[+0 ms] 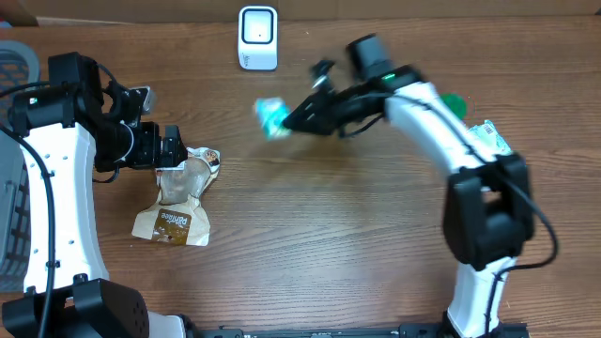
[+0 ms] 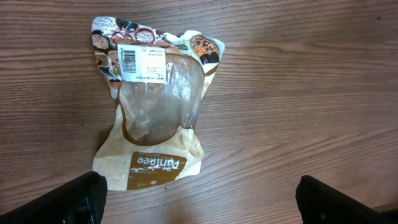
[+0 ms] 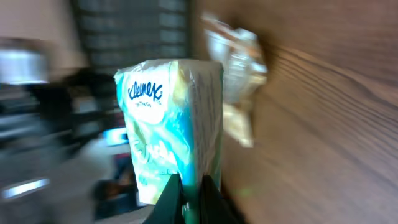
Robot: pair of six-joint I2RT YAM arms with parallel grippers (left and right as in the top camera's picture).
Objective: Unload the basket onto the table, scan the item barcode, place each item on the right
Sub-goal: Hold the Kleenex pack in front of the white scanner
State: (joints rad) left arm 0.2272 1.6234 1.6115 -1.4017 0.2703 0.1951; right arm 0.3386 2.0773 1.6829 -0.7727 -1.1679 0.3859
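Note:
My right gripper (image 1: 285, 120) is shut on a teal and white Kleenex tissue pack (image 1: 271, 116), held above the table below and right of the white barcode scanner (image 1: 257, 38). In the right wrist view the tissue pack (image 3: 174, 127) stands up from the pinched fingers (image 3: 169, 199), against a blurred background. My left gripper (image 1: 172, 147) is open over a brown and clear bread bag (image 1: 178, 202). The left wrist view shows that bread bag (image 2: 152, 99) lying flat with its barcode label (image 2: 140, 63) facing up, apart from the wide-spread fingers (image 2: 68, 202).
A grey basket (image 1: 17, 66) stands at the table's left edge. More items, one green (image 1: 454, 103) and one white packet (image 1: 488, 139), lie behind the right arm at the right. The table's far edge runs just behind the scanner.

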